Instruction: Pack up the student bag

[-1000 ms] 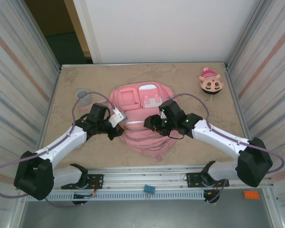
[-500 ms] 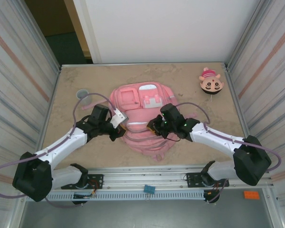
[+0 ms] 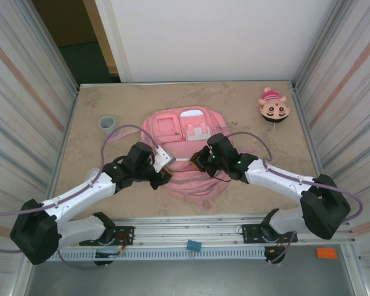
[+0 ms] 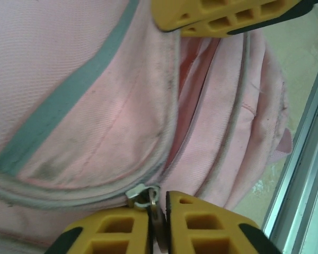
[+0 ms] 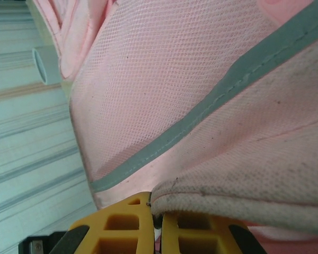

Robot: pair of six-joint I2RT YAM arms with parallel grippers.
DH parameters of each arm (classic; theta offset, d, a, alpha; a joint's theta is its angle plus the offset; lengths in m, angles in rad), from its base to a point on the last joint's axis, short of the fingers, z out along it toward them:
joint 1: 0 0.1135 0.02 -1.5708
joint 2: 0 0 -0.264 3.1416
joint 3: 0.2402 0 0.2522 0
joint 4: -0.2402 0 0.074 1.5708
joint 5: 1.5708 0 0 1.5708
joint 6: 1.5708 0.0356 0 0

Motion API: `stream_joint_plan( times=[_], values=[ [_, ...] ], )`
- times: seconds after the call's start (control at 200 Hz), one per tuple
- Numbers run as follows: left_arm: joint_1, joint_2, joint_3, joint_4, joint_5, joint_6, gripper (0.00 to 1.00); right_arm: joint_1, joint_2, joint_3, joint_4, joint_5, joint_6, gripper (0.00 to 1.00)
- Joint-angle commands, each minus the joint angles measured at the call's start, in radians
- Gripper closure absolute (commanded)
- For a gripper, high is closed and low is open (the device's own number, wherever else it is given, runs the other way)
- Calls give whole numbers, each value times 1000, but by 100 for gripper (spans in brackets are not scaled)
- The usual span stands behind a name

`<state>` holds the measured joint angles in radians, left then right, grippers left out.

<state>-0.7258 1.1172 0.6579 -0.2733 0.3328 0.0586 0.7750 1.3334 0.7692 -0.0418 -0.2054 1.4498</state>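
- The left gripper (image 4: 158, 214) has its fingers almost pressed together, pinching the metal zipper pull (image 4: 148, 197) on the student bag (image 3: 185, 183).
- The right gripper (image 5: 156, 212) has its fingers clamped on a fold of the bag's fabric.
- The bag lies flat mid-table (image 3: 234, 98), front pockets up.
- Farther back, a grey cup (image 3: 106, 123) stands to the left and a plush (image 3: 274, 106) lies in the right corner.

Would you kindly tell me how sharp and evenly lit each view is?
Top external: even light, sharp, only soft shadows, side walls splayed by the lens. Left wrist: the student bag weave crisp, metal rail soft. Right wrist: mesh sharp, grey cup behind blurred.
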Motion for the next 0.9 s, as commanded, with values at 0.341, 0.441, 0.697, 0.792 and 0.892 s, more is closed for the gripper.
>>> stream_joint_plan(
  times=[0.341, 0.441, 0.697, 0.792, 0.892],
  values=[
    [-116, -87, 137, -77, -60, 290, 26, -193, 34, 232, -411, -375, -683, 100],
    [-50, -115, 130, -90, -77, 442, 20, -239, 64, 307, -536, -411, -846, 100],
    [113, 36, 227, -129, 132, 747, 19, -314, 110, 385, -604, -485, -963, 100],
    [108, 133, 288, -153, 164, 767, 21, -319, 117, 393, -601, -485, -968, 100],
    [88, 186, 285, -89, 185, 771, 22, -319, 121, 393, -592, -484, -966, 100]
  ],
)
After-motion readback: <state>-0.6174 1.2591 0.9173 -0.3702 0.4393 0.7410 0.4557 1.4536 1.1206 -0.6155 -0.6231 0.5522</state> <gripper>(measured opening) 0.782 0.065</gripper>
